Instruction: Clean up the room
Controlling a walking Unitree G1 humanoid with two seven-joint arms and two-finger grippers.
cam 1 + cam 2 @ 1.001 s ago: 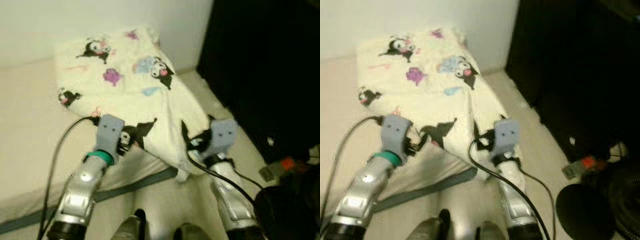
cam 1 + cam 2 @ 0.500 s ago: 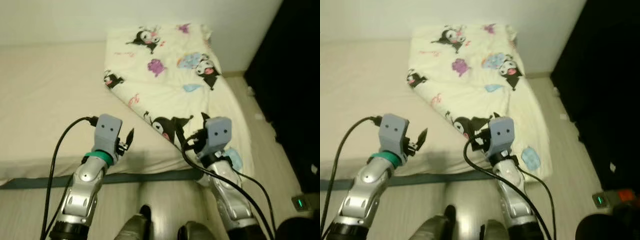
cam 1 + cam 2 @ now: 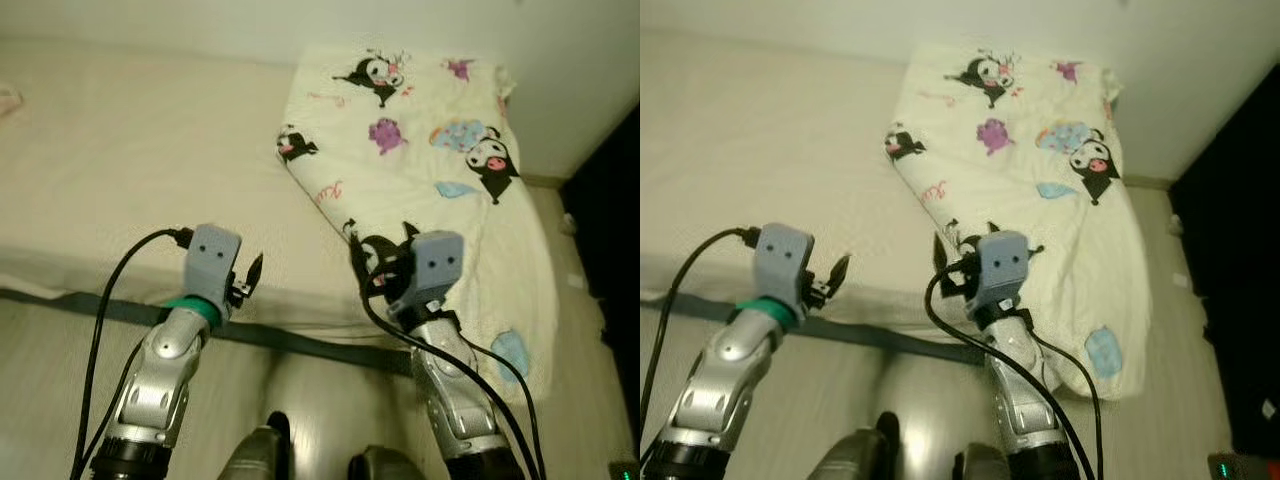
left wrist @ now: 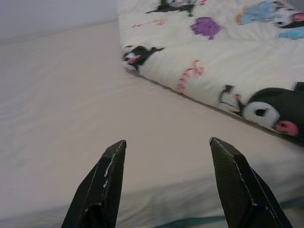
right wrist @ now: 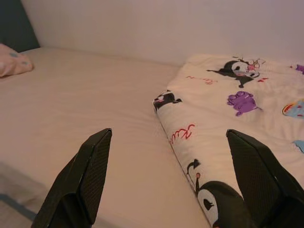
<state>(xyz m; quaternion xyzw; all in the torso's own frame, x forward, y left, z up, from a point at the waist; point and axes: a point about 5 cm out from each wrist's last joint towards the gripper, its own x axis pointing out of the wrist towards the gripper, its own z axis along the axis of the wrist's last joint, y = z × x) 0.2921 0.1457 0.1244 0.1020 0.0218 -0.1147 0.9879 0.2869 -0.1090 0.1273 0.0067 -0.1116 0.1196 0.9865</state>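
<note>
So the robot is standing at the side of a bed (image 3: 110, 150) with a beige sheet, and the thing that obviously needs tidying is the cream blanket (image 3: 430, 170) with the cartoon prints, folded over and heaped on the right part of the mattress with one side drooping over the bed's edge toward the floor. The left gripper (image 4: 164, 183) hovers over bare sheet near the bed's front edge, fingers spread wide and empty, and the blanket's folded edge is a little way ahead of it. The right gripper (image 5: 171, 180) is just as released, nothing between the fingers, sitting right at the blanket's near corner where a black cartoon figure is printed. Best guess is the step in hand is grabbing the blanket to spread or straighten it. To do that well, each gripper should pinch a good bite of the folded edge, not just the top layer, and the two grips should be well apart so the fabric pulls flat rather than bunching. The overhanging side could drag things sideways, so a slow, even pull makes sense. There's also a small pink pillow (image 5: 13, 59) at the far end of the bed, well away.
</note>
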